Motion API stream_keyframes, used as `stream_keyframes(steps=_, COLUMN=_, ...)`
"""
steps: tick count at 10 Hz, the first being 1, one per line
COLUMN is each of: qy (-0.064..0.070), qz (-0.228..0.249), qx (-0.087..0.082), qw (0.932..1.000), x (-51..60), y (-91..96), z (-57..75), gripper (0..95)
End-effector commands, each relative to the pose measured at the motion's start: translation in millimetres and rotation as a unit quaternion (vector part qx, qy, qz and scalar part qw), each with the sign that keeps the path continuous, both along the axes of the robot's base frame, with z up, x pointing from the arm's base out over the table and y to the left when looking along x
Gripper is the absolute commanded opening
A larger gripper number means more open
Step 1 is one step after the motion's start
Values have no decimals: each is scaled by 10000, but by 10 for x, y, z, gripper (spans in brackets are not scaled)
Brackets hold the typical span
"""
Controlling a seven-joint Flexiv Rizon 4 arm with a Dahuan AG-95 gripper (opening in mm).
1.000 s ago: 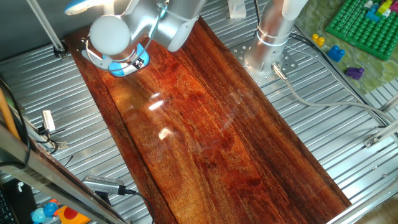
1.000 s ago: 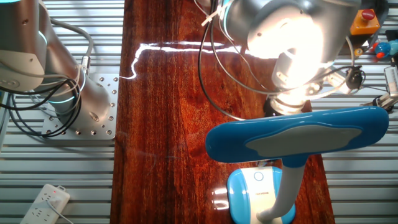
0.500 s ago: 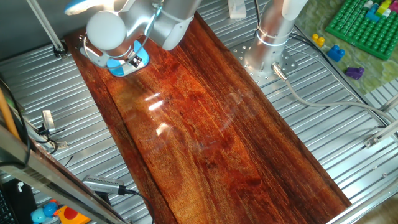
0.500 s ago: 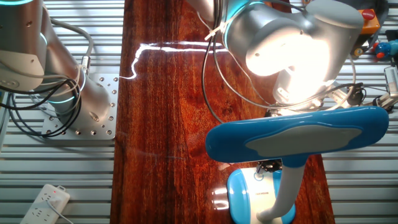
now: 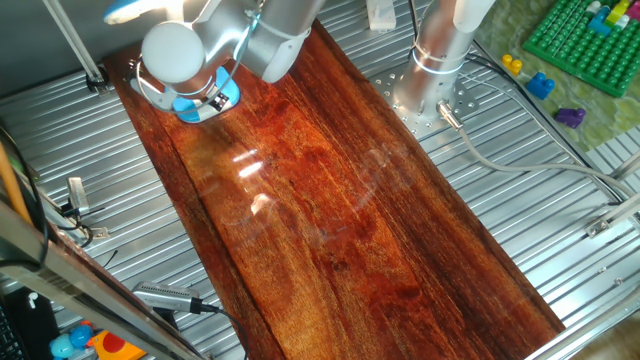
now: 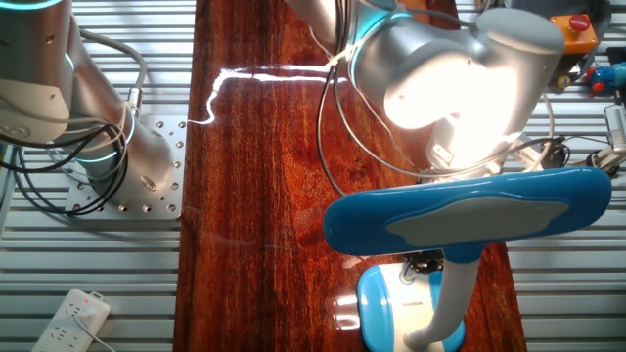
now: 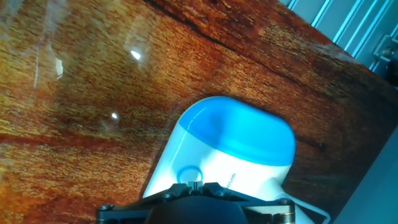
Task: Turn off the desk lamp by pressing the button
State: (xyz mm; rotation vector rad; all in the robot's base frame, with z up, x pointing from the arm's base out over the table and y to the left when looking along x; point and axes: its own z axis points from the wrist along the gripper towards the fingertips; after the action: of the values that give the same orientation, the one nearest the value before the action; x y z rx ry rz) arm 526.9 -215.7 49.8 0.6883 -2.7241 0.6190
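Reddish-brown polished wood forms the long bench (image 5: pixel 340 220), flanked on both sides by ribbed metal decking; in one fixed view most of its length, from the middle to the near right end, lies bare and open. At the far left end of that view, close to the bench's left edge and corner, sits the small desk lamp with a rounded sky-blue and white base (image 5: pixel 205 102), white stem and flat pale-blue head, its base mostly covered by the arm's round grey wrist.

In the other fixed view the lamp's head (image 6: pixel 469 210) spans the right side near the camera, lit and throwing bright light on the wrist above it; the base (image 6: pixel 396 303) stands near the bench's near right edge.

In the hand view the black fingers (image 7: pixel 196 205) sit at the bottom edge, directly over the white part of the base, with the round button (image 7: pixel 188 176) just beyond them. The fingers are closed.

At the far right, a green studded plate (image 5: pixel 585 40) holds small coloured bricks.
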Motion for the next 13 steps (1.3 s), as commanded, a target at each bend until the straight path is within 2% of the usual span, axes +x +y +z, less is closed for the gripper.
stream_keyframes(steps=1, qy=-11, qz=4, qx=0, qw=10000, x=-6, y=-1, z=-12, gripper=0)
stream_keyframes(steps=5, qy=-52, qz=1, qx=-1, qw=10000, x=-59, y=-23, z=-68, gripper=0)
stream_keyframes(steps=13, qy=-88, qz=-27, qx=-39, qw=10000, x=-56, y=-49, z=-135, gripper=0)
